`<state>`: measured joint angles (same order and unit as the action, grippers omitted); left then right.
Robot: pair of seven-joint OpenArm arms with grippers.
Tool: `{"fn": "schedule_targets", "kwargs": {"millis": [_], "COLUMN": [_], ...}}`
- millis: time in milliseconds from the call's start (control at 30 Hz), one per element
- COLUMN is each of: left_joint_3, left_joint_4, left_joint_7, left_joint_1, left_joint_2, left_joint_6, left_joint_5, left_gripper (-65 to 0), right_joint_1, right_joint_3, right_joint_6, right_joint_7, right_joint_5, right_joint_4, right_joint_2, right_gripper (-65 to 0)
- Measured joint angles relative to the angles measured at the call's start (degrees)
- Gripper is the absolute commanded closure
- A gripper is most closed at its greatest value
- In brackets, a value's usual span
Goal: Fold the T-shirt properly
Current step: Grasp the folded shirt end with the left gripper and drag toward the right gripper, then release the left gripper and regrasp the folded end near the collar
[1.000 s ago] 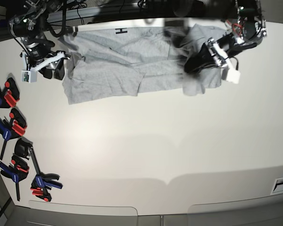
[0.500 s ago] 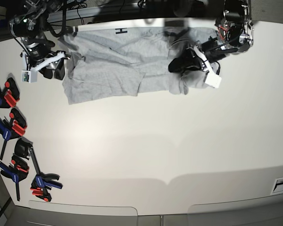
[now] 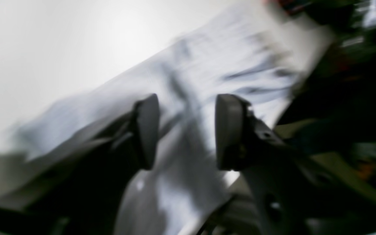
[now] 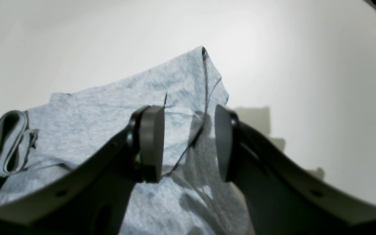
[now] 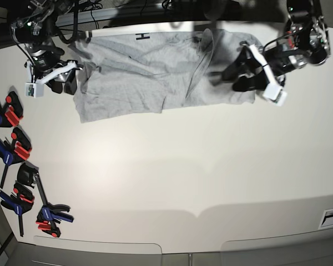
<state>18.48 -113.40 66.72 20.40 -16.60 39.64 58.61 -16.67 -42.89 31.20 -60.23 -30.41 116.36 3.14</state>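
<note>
Base view: one T-shirt (image 5: pixel 155 77), grey, lies spread along the upper edge of the white table (image 5: pixel 183 177), a strip of black lettering showing at its top hem. Two arms flank it. My right gripper (image 5: pixel 65 86) sits at the upper left of the frame beside the shirt's left edge; my left gripper (image 5: pixel 233 77) is at the upper right, over the shirt's right end. Several red, blue and black clamps (image 5: pixel 16 177) lie down the left edge; I cannot count them exactly.

Right wrist view: my right gripper (image 4: pixel 188 143) has its jaws apart with nothing between them, cloth of the T-shirt (image 4: pixel 109 111) below. Left wrist view, blurred: my left gripper (image 3: pixel 186 130) likewise stands spread over the T-shirt (image 3: pixel 214 65), gripping nothing.

Compared with half a second earlier, my left gripper has shifted toward the right of the frame, and the shirt's right end, then bunched beneath it, now lies flatter and reaches farther right. My right gripper is unchanged.
</note>
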Motion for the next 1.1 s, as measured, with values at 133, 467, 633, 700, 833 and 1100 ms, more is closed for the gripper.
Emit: {"fn": "schedule_targets", "kwargs": {"millis": [133, 467, 633, 700, 833, 1100], "left_joint_3": [4.52, 2.45, -1.73, -1.86, -1.95, -1.14], "left_joint_4": [0.02, 4.94, 9.46, 9.44, 9.42, 5.31], "left_joint_7": [-2.45, -10.14, -7.04, -5.62, -5.33, -3.48], "left_joint_1": [3.85, 8.81, 8.81, 8.81, 8.81, 9.16], "left_joint_2": [-1.36, -0.83, -0.79, -0.76, -4.55, -10.84], "left_joint_6": [0.02, -0.83, -1.01, -0.55, -0.39, -1.68], "left_joint_5": [-7.65, -14.53, -14.53, -14.25, -14.29, -10.21], "left_gripper": [-17.4, 0.0, 0.0, 0.0, 0.0, 0.0], "right_joint_1": [0.02, 0.31, 0.28, 0.28, 0.28, 0.28], "right_joint_3": [0.00, 0.00, 0.00, 0.00, 0.00, 0.00], "right_joint_6": [0.00, 0.00, 0.00, 0.00, 0.00, 0.00], "right_joint_7": [0.02, 0.63, 0.63, 0.61, 0.59, 0.22], "right_joint_5": [-0.90, -3.34, -3.28, -3.28, -3.28, -3.02], "right_joint_4": [0.00, 0.00, 0.00, 0.00, 0.00, 0.00], "right_joint_2": [0.00, 0.02, 0.02, 0.02, 0.04, -0.11], "right_gripper": [-23.7, -23.7, -23.7, -23.7, -23.7, -23.7]}}
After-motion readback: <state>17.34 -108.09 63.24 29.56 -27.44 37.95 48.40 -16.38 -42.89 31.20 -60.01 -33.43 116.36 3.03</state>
